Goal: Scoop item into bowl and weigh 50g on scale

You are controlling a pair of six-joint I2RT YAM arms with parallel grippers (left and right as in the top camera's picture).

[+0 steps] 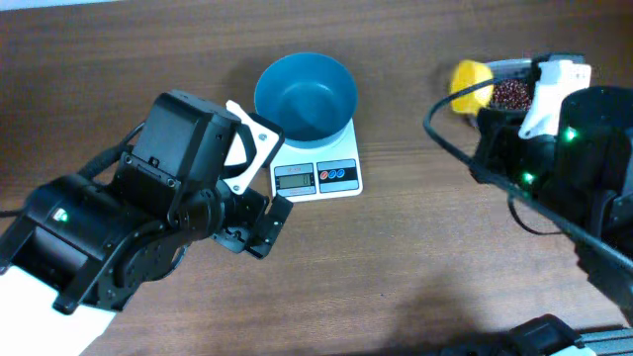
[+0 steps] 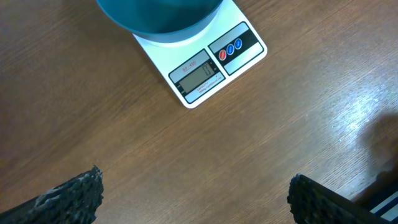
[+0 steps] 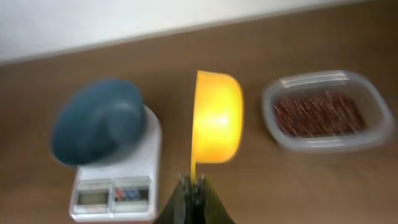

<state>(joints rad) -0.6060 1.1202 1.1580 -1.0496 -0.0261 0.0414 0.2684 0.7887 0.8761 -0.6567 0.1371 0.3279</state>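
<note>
Likely trouble: spilling beans [image 3: 318, 114] on the way from the clear tub [image 3: 323, 144] at the right to the teal bowl [image 1: 306, 94], given the stretch of wooden table [image 1: 445, 247] to cross.

Right gripper [image 3: 194, 183]: pinched together on the thin handle of the yellow scoop [image 3: 216, 118], with the cup turned on its edge and apparently empty. Needs levelling before any dip, or sheds its load.

Also possible: overshooting the target with one heaped scoop, or nudging the bowl off centre on the white scale [image 1: 316, 178] and upsetting the reading. Display too small to read.

Beans all in the tub, far right; none visible in the bowl.

Left gripper [image 2: 196, 196]: fingers wide apart, holding nothing, hovering over bare wood on the near side of the scale. Close enough to the scale's near-left corner to crowd a pour from that side.

Between tub and bowl: only the scoop itself.
</note>
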